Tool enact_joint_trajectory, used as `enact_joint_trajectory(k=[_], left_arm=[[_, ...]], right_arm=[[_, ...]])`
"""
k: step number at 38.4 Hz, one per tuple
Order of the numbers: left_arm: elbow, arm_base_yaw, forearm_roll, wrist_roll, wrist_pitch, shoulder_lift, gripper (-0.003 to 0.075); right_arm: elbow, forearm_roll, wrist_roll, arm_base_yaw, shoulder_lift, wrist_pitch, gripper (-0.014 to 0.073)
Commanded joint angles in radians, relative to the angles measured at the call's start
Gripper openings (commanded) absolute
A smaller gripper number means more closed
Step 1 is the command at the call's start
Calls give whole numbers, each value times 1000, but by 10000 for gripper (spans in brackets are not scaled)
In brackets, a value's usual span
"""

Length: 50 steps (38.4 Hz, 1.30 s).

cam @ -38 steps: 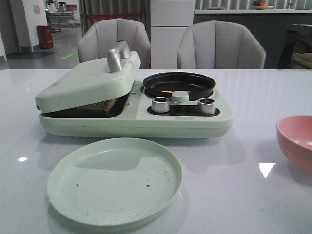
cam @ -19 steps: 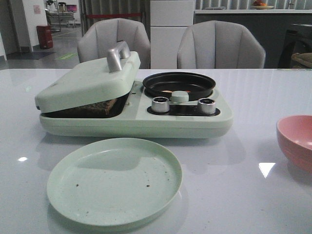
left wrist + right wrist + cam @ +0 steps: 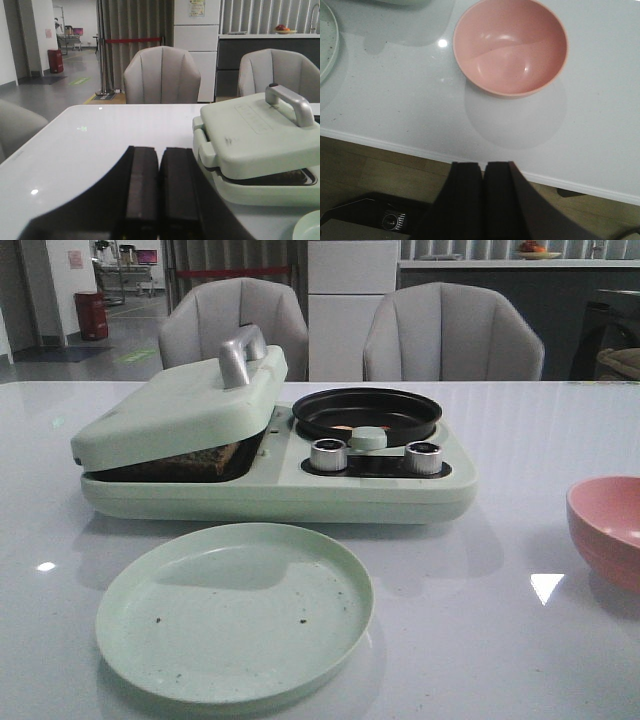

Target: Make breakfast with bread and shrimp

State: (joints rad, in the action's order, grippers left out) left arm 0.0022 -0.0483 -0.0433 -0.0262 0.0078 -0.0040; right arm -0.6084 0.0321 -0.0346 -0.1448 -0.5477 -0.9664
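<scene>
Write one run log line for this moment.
left gripper: shut, empty | right gripper: shut, empty | bread: under lid | plate: bare

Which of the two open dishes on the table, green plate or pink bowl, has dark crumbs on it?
The green plate, lying in front of the cooker; dark specks dot its surface, while the pink bowl looks clean inside.

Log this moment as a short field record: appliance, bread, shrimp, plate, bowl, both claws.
appliance: green breakfast maker, lid propped partly open
bread: toasted slice under the lid, only its edge visible
shrimp: small orange piece in the black pan
plate: green plate in front of the maker, empty except for crumbs
bowl: pink bowl, empty, at the table's right
left claw: shut, empty
right claw: shut, empty, back over the table edge
</scene>
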Motion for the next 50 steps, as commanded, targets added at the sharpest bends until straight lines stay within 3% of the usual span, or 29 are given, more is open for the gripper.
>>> enact_joint_trajectory(k=[1, 33, 37, 45, 50], left_arm=[[6, 0, -10, 8, -102, -21, 101], [6, 0, -10, 8, -102, -20, 101], [6, 0, -10, 8, -102, -20, 101], [6, 0, -10, 8, -102, -20, 101], [6, 0, -10, 8, -102, -20, 101]], right_arm=[[-23, 1, 9, -2, -3, 61, 17], [-15, 16, 13, 13, 24, 75, 17], [67, 32, 13, 80, 125, 254, 17], [397, 32, 13, 210, 401, 758, 17], [550, 32, 13, 218, 542, 900, 17]])
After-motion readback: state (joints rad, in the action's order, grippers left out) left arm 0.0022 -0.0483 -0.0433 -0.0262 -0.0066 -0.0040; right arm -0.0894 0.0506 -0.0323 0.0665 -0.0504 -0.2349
